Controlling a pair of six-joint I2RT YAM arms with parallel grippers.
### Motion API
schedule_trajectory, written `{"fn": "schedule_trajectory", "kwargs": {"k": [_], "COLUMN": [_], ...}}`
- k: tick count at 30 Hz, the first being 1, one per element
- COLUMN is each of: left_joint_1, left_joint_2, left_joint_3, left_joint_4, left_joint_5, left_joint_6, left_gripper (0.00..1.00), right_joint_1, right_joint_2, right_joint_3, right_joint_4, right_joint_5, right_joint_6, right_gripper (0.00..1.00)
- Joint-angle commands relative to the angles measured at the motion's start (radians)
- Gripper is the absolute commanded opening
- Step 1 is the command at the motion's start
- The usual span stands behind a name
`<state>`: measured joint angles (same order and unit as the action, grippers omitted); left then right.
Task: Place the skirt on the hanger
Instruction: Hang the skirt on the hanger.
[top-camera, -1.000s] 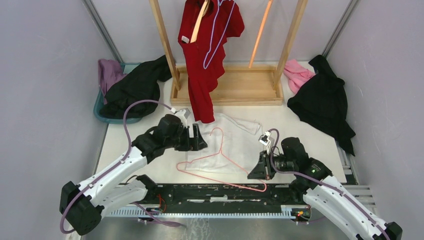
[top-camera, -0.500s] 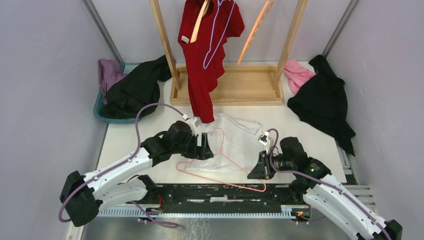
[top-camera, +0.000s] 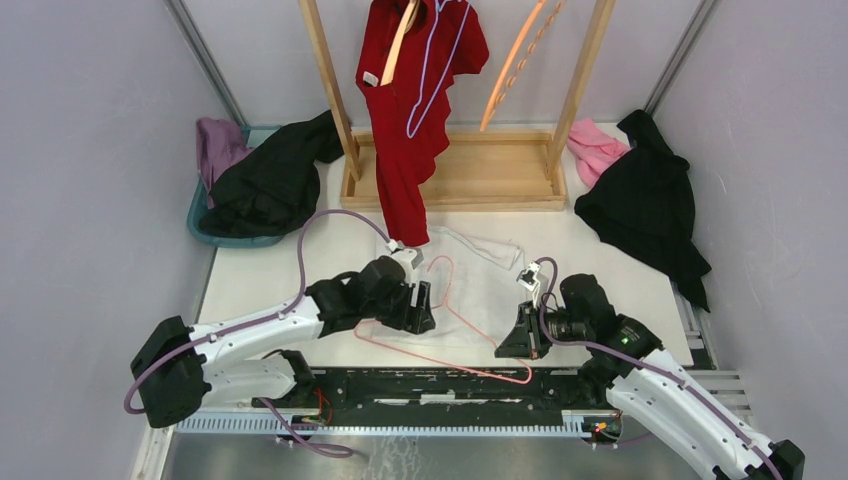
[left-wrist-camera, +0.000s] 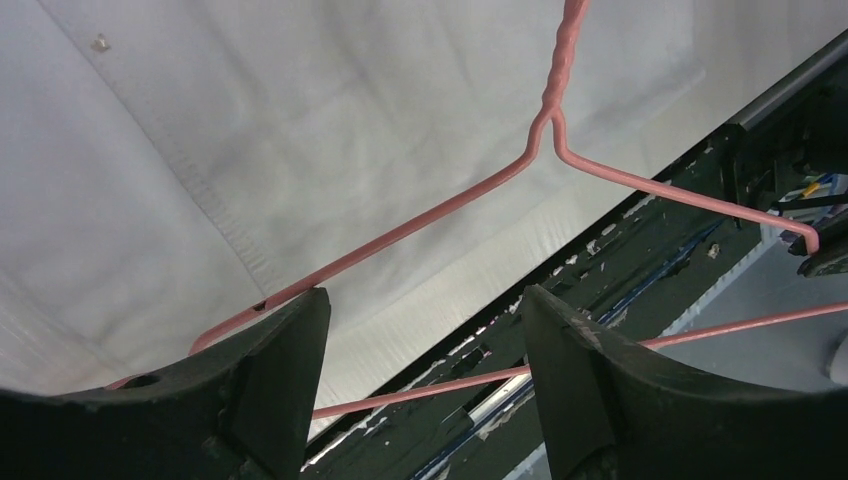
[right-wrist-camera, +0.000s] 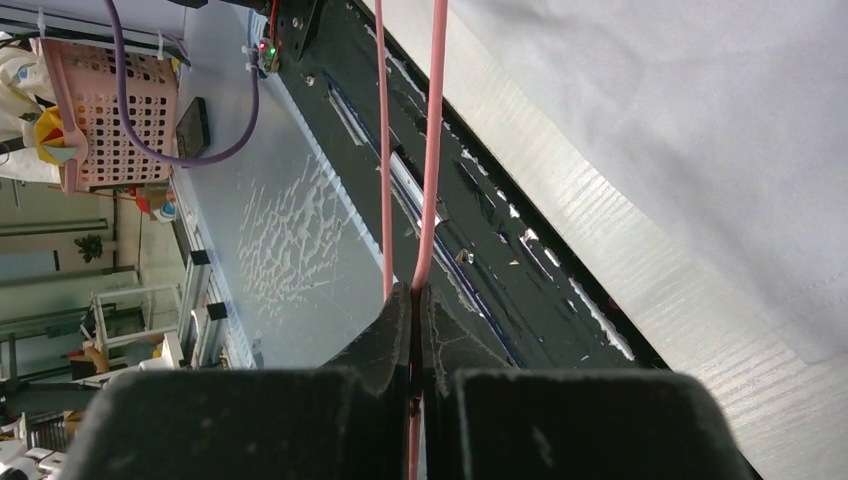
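Observation:
A white skirt (top-camera: 480, 275) lies flat on the table in front of the rack. A pink wire hanger (top-camera: 455, 318) lies across it, its hook toward the rack and one corner over the black rail. My right gripper (top-camera: 521, 338) is shut on the hanger's right arm; the wire runs between its jaws in the right wrist view (right-wrist-camera: 428, 200). My left gripper (top-camera: 425, 305) is open, hovering just above the hanger's left arm (left-wrist-camera: 400, 235) and the skirt (left-wrist-camera: 300, 120), holding nothing.
A wooden rack (top-camera: 455, 170) stands at the back with a red garment (top-camera: 415, 100) and an orange hanger (top-camera: 510, 65) hanging. A teal bin (top-camera: 205, 230) with dark clothes sits back left. Black (top-camera: 645, 205) and pink (top-camera: 595, 145) clothes lie back right. The black base rail (top-camera: 450, 385) runs along the near edge.
My left arm has moved right, back and down, bringing its open gripper over the hanger's left arm. The orange hanger on the rack has swung. My right gripper has held still.

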<state>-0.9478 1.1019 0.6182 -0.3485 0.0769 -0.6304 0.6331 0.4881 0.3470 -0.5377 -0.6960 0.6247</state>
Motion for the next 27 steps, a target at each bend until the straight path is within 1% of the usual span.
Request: {"fn": "schedule_trajectory", "kwargs": {"k": [1, 6, 10, 13, 15, 18, 21, 24, 27], "left_joint_1": [-0.051, -0.115, -0.177, -0.223, -0.245, -0.252, -0.253, -0.252, -0.252], "left_joint_2": [-0.01, -0.023, -0.034, -0.07, -0.102, -0.131, -0.12, -0.051, 0.064], "left_joint_3": [0.026, 0.031, 0.049, 0.067, 0.069, 0.084, 0.141, 0.22, 0.289], "left_joint_4": [0.059, 0.057, 0.052, 0.044, 0.061, 0.078, 0.047, 0.012, -0.036], "left_joint_5": [-0.126, -0.261, -0.326, -0.363, -0.361, -0.35, -0.365, -0.4, -0.458], "left_joint_6": [0.066, 0.093, 0.094, 0.103, 0.117, 0.115, 0.097, 0.086, 0.071], "left_gripper": [0.75, 0.7, 0.66, 0.66, 0.67, 0.72, 0.77, 0.83, 0.86], "right_joint_1": [0.004, 0.004, 0.004, 0.004, 0.004, 0.004, 0.004, 0.004, 0.004], "right_joint_2": [-0.017, -0.026, -0.034, -0.036, -0.032, -0.031, -0.032, -0.033, -0.034], "right_joint_3": [0.017, 0.018, 0.017, 0.017, 0.017, 0.016, 0.017, 0.016, 0.016], "right_joint_4": [0.019, 0.013, 0.0, -0.004, -0.004, -0.005, -0.008, -0.007, -0.009], "right_joint_5": [0.015, 0.013, 0.014, 0.019, 0.02, 0.018, 0.019, 0.017, 0.018], "right_joint_6": [0.005, 0.006, 0.004, 0.004, 0.004, 0.003, 0.003, 0.002, 0.001], "right_gripper": [0.01, 0.01, 0.01, 0.01, 0.01, 0.01, 0.01, 0.01, 0.01]}}
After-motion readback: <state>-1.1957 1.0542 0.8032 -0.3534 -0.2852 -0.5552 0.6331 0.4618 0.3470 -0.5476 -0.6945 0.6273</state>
